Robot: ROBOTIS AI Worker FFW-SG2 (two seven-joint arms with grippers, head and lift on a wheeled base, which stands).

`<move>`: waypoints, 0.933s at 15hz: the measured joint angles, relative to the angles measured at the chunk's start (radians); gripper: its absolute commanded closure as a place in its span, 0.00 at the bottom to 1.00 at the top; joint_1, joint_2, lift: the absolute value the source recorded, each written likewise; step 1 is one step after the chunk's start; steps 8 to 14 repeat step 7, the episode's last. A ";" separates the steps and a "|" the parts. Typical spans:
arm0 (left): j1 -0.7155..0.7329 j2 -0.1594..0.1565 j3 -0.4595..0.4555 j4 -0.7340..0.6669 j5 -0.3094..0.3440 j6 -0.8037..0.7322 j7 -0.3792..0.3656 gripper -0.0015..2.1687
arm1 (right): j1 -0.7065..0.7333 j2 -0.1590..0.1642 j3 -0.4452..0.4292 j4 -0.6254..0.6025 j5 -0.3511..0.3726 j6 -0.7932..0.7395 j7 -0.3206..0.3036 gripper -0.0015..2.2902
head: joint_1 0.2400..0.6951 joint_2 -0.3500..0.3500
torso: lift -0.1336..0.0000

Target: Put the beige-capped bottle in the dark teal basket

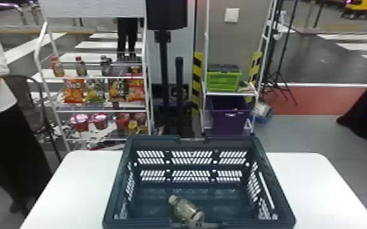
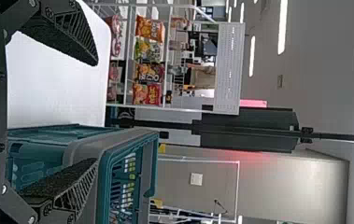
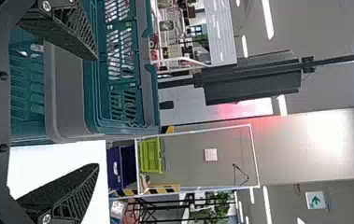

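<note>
Left tool (image 2: 96,112) and right tool (image 3: 97,112) are opened wide, and the bottle (image 1: 186,210) lying in the basket (image 1: 154,140) might be rolled if its wall gets bumped.

Now the dark teal basket (image 1: 119,182) is being looked down into from the head; past the left gripper (image 2: 96,112) and the right gripper (image 3: 96,112), forward and level, it is seen nearer, the snack rack (image 1: 94,9) being shared beyond the tools by all three.
</note>
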 measured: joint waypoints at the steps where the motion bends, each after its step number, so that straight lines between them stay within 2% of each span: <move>1: 0.001 0.000 0.000 -0.001 0.000 0.000 0.000 0.07 | 0.002 0.001 0.000 0.000 0.000 0.000 0.000 0.03 | 0.57 0.50 | 1.00; 14: 0.003 -0.003 -0.001 -0.005 -0.002 -0.001 0.000 0.07 | 0.005 0.006 -0.003 -0.005 0.000 -0.001 0.000 0.03 | 0.57 0.50 | 1.00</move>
